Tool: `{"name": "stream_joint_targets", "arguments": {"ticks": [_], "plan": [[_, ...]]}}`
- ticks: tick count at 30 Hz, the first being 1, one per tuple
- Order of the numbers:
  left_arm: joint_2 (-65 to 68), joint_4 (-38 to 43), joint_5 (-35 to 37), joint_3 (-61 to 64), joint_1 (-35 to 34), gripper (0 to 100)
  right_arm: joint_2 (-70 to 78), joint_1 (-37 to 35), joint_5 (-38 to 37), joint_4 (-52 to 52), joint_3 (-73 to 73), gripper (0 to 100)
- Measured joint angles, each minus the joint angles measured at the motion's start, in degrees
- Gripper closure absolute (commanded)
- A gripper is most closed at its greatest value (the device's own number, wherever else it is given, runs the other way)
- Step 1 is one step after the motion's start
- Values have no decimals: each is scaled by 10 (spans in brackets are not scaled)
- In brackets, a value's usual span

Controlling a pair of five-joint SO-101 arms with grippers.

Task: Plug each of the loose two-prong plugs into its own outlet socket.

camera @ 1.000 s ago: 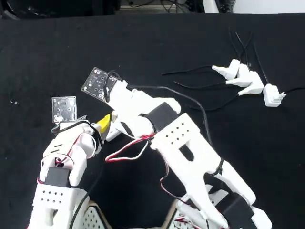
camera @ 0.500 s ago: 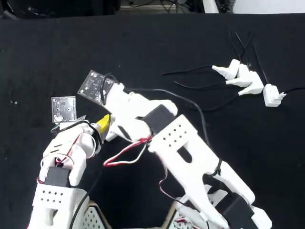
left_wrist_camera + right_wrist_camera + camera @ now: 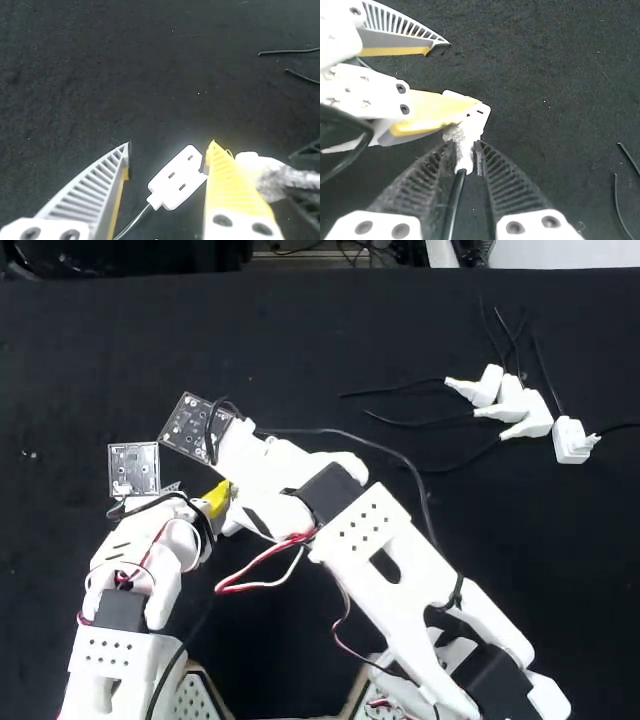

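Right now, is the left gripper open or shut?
Open. In the left wrist view the left gripper's fingers stand wide apart, with the outlet socket between them, beside the yellow one.

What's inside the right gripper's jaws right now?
A white plug with a black cord, clamped in the right gripper. Its prongs are hidden by the left gripper's yellow jaw, so whether they're seated can't be seen.

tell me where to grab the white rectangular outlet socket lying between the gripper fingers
Probably grip the white rectangular outlet socket by its long flat sides, from above, as the open left gripper straddles it: those sides are parallel, and its slotted face and cord stay clear.
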State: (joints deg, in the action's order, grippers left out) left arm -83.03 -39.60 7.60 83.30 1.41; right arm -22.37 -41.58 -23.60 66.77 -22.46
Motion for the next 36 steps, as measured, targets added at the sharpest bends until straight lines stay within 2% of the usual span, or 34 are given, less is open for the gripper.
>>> {"name": "stream_joint_targets", "arguments": {"ticks": [7, 12, 15, 17, 20, 27, 36], "plan": [[0, 0, 0, 0, -8, 751, 0, -1, 0, 0, 11, 988], [0, -76, -4, -9, -93, 751, 0, -1, 0, 0, 11, 988], [1, -131, -34, -13, -150, 751, 12, -1, -2, 0, 11, 988], [0, -149, -47, -12, -180, 751, 40, -1, -18, 0, 11, 988], [0, -159, -55, -9, -188, 751, 98, -1, -50, 5, 40, 988], [0, -201, -81, -8, -200, 751, 245, -1, -99, 84, 186, 988], [-2, -221, -131, 13, -266, 751, 371, -1, -149, 118, 306, 988]]}}
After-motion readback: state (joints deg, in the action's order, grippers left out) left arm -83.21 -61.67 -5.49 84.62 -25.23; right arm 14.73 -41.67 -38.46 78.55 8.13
